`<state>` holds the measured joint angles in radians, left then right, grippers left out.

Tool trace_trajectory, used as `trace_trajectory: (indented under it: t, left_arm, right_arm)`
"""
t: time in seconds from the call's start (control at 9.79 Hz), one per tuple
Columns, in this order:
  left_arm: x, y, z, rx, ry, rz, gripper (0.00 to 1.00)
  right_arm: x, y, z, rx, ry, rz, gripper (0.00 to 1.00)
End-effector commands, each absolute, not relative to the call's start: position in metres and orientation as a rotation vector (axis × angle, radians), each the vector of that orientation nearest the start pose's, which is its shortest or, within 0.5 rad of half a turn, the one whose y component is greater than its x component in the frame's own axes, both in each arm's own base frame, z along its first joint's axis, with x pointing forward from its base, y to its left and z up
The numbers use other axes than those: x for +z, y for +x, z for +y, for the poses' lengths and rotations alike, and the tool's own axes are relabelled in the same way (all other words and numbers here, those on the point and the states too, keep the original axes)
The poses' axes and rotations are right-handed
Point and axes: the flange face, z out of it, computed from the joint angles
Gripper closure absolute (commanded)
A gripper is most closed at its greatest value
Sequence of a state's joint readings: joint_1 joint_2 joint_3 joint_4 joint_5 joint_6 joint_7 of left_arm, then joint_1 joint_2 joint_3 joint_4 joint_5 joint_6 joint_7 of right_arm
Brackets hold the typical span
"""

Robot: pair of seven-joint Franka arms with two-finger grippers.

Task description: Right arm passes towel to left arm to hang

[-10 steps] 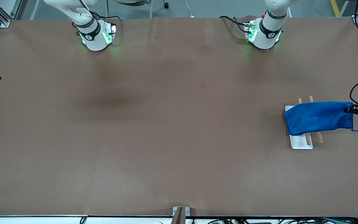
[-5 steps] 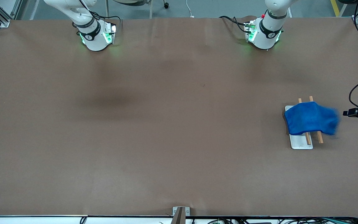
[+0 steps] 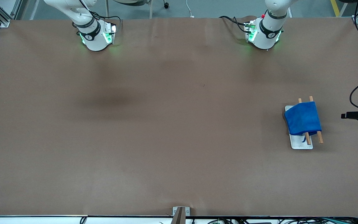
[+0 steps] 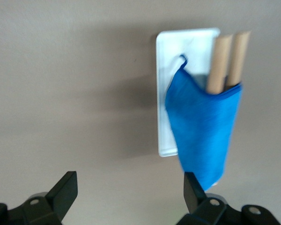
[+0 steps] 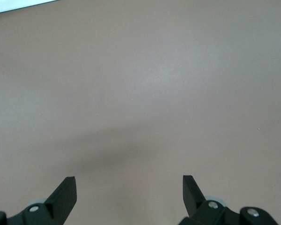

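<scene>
On your brown table [image 3: 166, 130], the towel [image 3: 302, 122] hangs folded over the two wooden rods [image 3: 319, 137] of the white-based rack [image 3: 300, 143] at the left arm's end. Your left gripper [image 4: 130, 194] hovers beside it, fingers spread and empty. Your right gripper [image 5: 129, 194] waits over bare table, fingers also spread.

1. One blue towel [image 3: 302, 119], which hangs over the rack.
2. One rack with a white base plate [image 3: 300, 142].
3. Two wooden bars [image 4: 223, 62] on this rack, side by side.
4. Two white robot arms: the right arm [image 3: 84, 21] and the left arm [image 3: 267, 23].
5. Two grippers: the left gripper [image 4: 130, 193] and the right gripper [image 5: 129, 194], both with fingers apart.
6. One brown table [image 3: 166, 140].
</scene>
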<state>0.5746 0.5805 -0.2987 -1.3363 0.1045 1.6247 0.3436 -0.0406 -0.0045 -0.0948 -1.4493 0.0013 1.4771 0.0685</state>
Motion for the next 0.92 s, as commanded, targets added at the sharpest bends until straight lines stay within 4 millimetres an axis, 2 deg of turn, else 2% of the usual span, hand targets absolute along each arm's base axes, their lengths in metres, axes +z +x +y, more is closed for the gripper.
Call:
trace_trajectory:
  t: [0.0,0.31,0.51,0.82]
  left_arm:
    - [0.432,0.645,0.191,0.301,-3.221,-0.027,0.00]
    - [0.508,0.643,0.113,0.174,-3.214,-0.172,0.00]
    - [0.553,0.630,0.053,0.153,-3.206,-0.214,0.00]
    - [0.622,0.597,-0.007,0.031,-3.156,-0.234,0.00]
  right_arm:
    - [0.679,0.533,-0.076,-0.045,-3.132,0.320,0.00]
    - [0.678,0.533,-0.075,-0.041,-3.132,0.317,0.00]
    - [0.677,0.533,-0.075,-0.036,-3.132,0.317,0.00]
    - [0.677,0.533,-0.075,-0.036,-3.132,0.320,0.00]
